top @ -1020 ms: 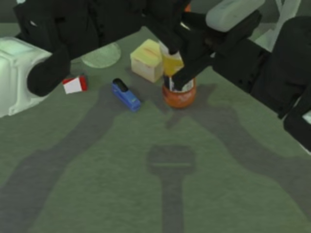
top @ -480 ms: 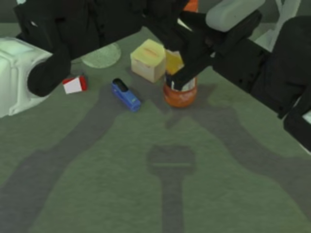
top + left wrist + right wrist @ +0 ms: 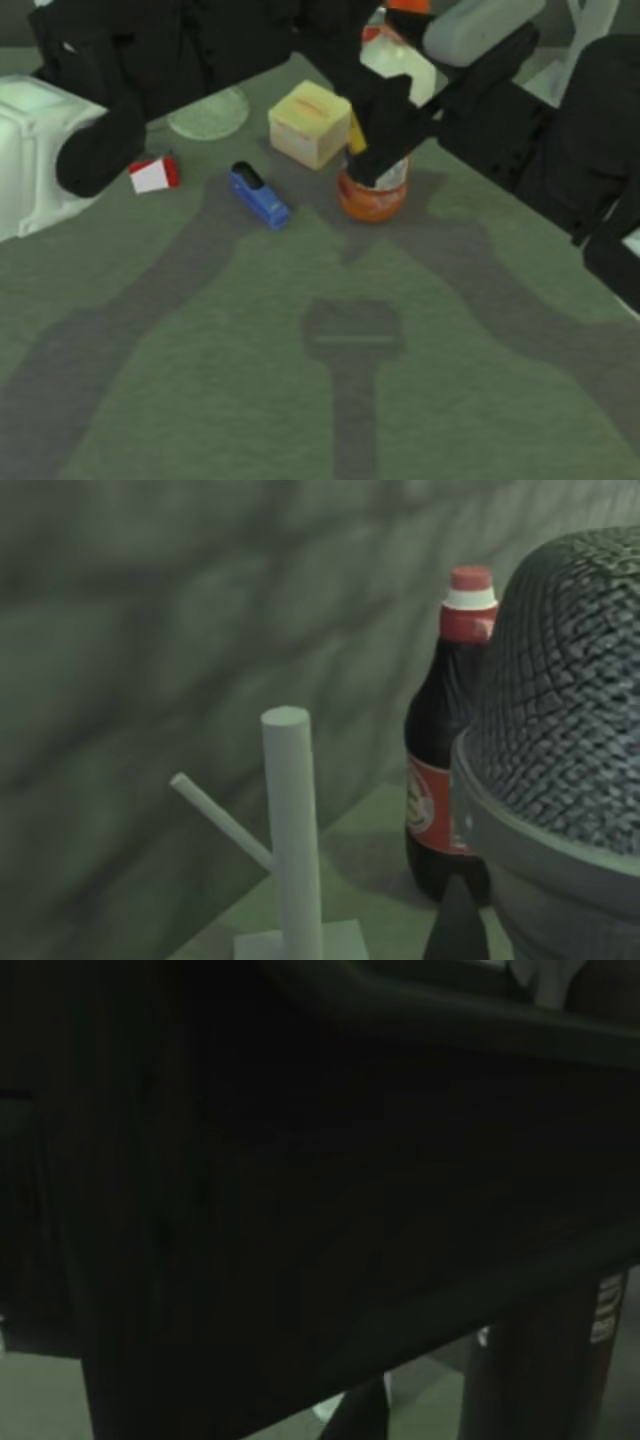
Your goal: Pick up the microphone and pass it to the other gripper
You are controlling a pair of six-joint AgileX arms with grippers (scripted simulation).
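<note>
Silver-grey mesh fills the near side of our left wrist view: it is the head of the mic (image 3: 570, 710), very close to that camera, with its grey collar band below the mesh. The handle is out of that view. Past the head a dark bottle (image 3: 447, 770) with a red cap and red label stands upright on the green table (image 3: 370, 850), and a white stand (image 3: 293, 830) with a slanted peg stands well apart from it.

From above, our two arms meet over the far middle of the table (image 3: 300, 350). The left gripper (image 3: 345, 70) reaches in from the left and the right gripper (image 3: 388, 125) from the right, just over the bottle (image 3: 372, 195), whose upper part they hide. We cannot pick out the mic in that dark cluster, and we cannot tell how either pair of jaws stands or which one has hold of it. The right wrist view is dark.

Just left of the bottle sits a cream box (image 3: 309, 122), with a yellow sliver (image 3: 355, 135) between them. A blue stapler (image 3: 258, 194) lies nearer us, left of the bottle. Farther left are a red and white block (image 3: 154, 174), a pale round disc (image 3: 208, 115) and a white unit (image 3: 30, 150) at the table's left edge. A white thing (image 3: 400, 65) with an orange top shows behind the grippers.
</note>
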